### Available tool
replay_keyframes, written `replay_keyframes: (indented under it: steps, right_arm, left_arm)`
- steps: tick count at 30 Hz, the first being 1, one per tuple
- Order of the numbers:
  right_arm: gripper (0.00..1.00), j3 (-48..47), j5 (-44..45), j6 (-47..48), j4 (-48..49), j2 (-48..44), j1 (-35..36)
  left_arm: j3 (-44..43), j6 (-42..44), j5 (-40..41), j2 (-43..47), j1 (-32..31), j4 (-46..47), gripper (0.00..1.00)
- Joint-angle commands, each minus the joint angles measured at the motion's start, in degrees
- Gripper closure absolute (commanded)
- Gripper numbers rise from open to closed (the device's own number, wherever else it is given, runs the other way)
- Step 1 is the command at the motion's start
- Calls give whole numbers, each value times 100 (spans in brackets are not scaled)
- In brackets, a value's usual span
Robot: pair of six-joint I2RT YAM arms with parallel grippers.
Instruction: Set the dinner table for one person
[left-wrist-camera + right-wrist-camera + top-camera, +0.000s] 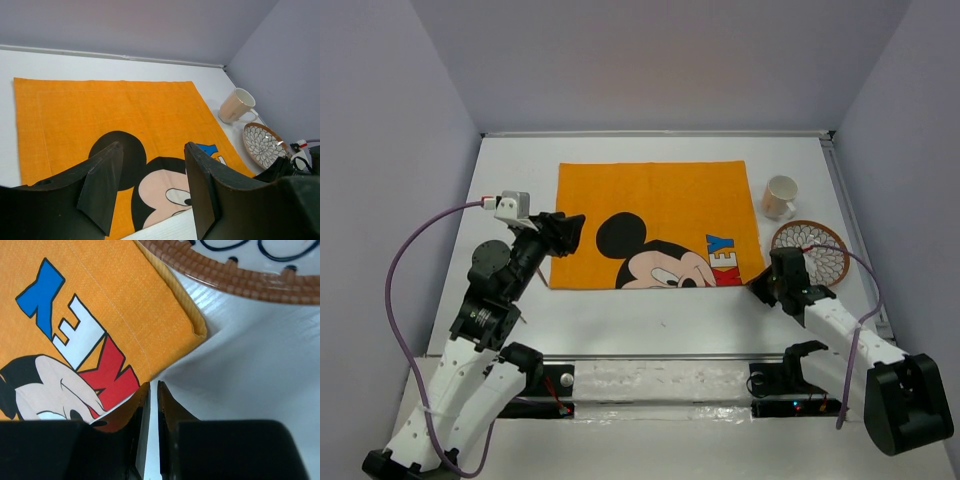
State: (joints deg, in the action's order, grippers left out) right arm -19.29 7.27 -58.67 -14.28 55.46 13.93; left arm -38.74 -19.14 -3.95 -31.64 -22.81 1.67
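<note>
Right gripper [153,385]: jaws drawn almost together, only a thin slit between them. I see its tips at the near edge of the orange Mickey Mouse mat [100,300], close to the mat's near right corner. I cannot tell whether the hem is caught.

Left gripper [152,146]: jaws part open with nothing between them, hovering over the left part of the mat.

The dinner table [650,320] is the white top beneath both arms. The mat lies flat on its middle, with the Mickey face toward the near edge.

A patterned plate with a brown woven rim [809,250] sits on the table just right of the mat. A cream mug [780,196] stands just beyond the plate.
</note>
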Motion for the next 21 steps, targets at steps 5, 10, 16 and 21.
replay_keyframes:
  steps: [5,10,16,21]
  right_arm:
    - [76,48,-85,101,-786,-738,30]
    - [0,-425,-226,594,-1162,-800,30]
    - [19,-1427,1618,805,-2016,-1195,30]
    - [46,-1815,3338,708,-2587,-1538,-171]
  left_arm:
    - [-72,138,52,105,-83,79,37]
    - [-63,121,61,131,-127,79,37]
    - [-55,129,34,263,-242,96,37]
    - [-46,173,139,421,-443,17,36]
